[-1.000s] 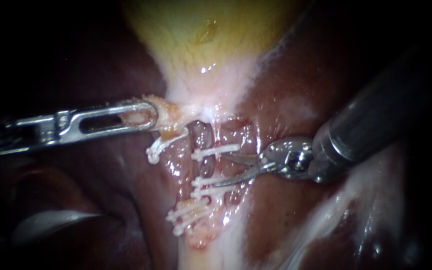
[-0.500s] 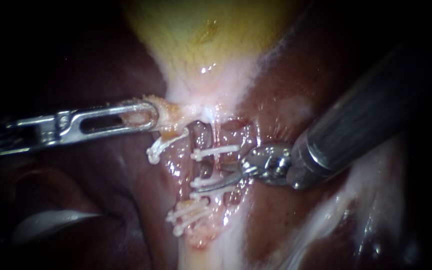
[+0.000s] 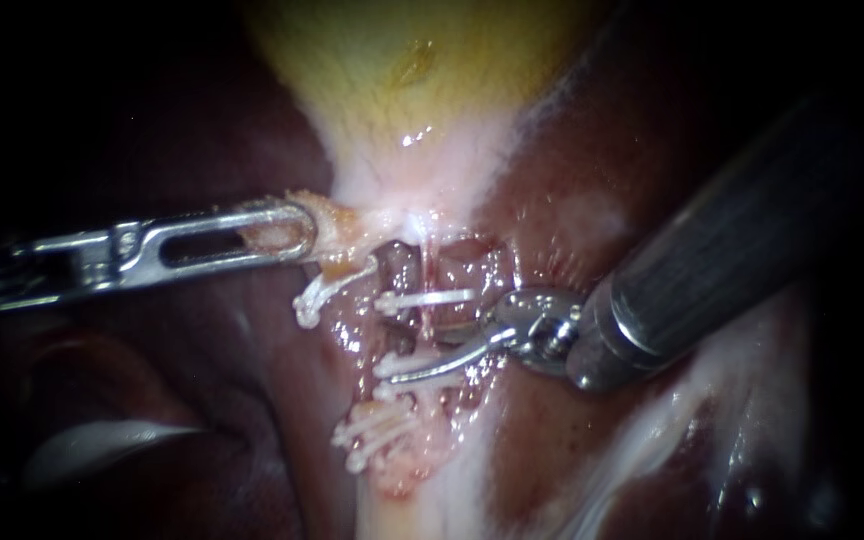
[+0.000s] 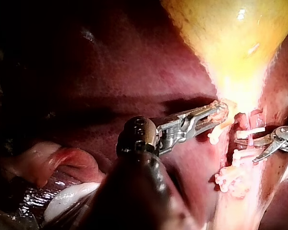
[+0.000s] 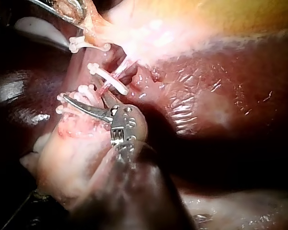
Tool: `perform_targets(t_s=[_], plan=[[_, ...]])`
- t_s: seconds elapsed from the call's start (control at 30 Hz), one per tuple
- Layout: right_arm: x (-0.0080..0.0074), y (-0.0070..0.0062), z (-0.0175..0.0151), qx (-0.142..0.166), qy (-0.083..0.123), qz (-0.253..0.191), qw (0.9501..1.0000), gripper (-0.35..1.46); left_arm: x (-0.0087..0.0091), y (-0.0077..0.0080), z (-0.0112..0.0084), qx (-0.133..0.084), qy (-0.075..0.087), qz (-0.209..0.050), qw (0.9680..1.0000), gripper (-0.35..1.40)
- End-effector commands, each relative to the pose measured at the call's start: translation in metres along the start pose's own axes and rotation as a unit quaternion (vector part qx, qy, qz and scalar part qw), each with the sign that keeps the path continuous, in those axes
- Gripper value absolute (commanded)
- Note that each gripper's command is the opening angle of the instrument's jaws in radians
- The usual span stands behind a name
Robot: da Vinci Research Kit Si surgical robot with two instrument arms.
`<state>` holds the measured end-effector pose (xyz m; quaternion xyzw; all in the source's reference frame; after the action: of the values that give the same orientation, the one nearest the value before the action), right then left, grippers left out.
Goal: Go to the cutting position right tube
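The right instrument (image 3: pixel 417 358) is holding its two thin, curved blades apart. The right tube (image 3: pixel 424 326) is lying in the gap between them, and I cannot tell whether both blades are touching it. In the endoscope view the lower blade is showing plainly, its tip reaching past the tube's far side, while the upper blade is half hidden by tissue. The left wrist view is showing both blades spread like a fork.

The right tube is running up and down in the endoscope view, its long axis pointing from the gallbladder's narrow end downward. The blades are crossing it nearly square, coming in from the right. They are sitting between the upper clip (image 3: pixel 424 298), which is lying across the tube just above them, and the lower clips (image 3: pixel 400 368), which are stacked close together right at the lower blade.

Beside the tube, toward the left, a single clip (image 3: pixel 317 295) is hanging from a short stump. A further cluster of clips (image 3: pixel 372 435) is sitting lower down on pale tissue.

The left instrument (image 3: pixel 287 232) is clamping its slotted jaws on a tag of the gallbladder (image 3: pixel 412 80) at its neck, with its shaft lying nearly level. The dark red liver (image 3: pixel 552 180) is lying around and under everything, glistening wet.
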<state>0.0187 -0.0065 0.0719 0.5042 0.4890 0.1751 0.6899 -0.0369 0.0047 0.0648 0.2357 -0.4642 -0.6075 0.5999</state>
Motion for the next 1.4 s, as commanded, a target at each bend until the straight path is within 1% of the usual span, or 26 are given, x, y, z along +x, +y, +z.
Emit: perform_targets(t_s=[0.03,0.13,0.27,0.33,0.47,0.6,0.7,0.8,1.0,1.4], plan=[[0.0001,-0.0001,0.0001,0.004,0.001,-0.001,1.0,1.38,0.0,0.0,0.0,0.0,0.0,0.0,1.0,-0.35],[0.0004,-0.0002,0.0006,0.01,0.008,0.0,0.9999,1.38,0.0,0.0,0.0,0.0,0.0,0.0,1.0,-0.35],[0.0008,0.0001,0.0013,0.016,0.018,0.002,0.9997,1.36,0.0,0.0,0.0,0.0,0.0,0.0,1.0,-0.35],[0.0011,0.0005,0.0016,0.012,0.028,0.005,0.9995,1.34,0.0,0.0,0.0,0.0,0.0,0.0,1.0,-0.35],[0.0015,0.0012,0.002,-0.001,0.039,0.008,0.9992,1.34,0.0,0.0,0.0,0.0,0.0,0.0,1.0,-0.35],[0.0017,0.0018,0.0019,-0.008,0.047,0.009,0.9988,1.34,0.0,0.0,0.0001,0.0,0.0,0.0,1.0,-0.35],[0.0017,0.0022,0.0017,-0.011,0.05,0.012,0.9986,1.34,0.0,0.0,0.0001,0.0,0.0,0.0,1.0,-0.35],[0.0017,0.0023,0.0017,-0.011,0.051,0.012,0.9985,1.34,0.0,0.0,0.0001,0.0,0.0,0.0,1.0,-0.35],[0.0018,0.0023,0.002,-0.008,0.057,0.012,0.9983,1.36,0.0,0.0,0.0001,0.0,0.0,0.0,1.0,-0.35],[0.0018,0.0021,0.002,-0.008,0.057,0.012,0.9983,1.38,0.0001,0.0,0.0001,0.0,0.0,0.0,1.0,-0.35]])
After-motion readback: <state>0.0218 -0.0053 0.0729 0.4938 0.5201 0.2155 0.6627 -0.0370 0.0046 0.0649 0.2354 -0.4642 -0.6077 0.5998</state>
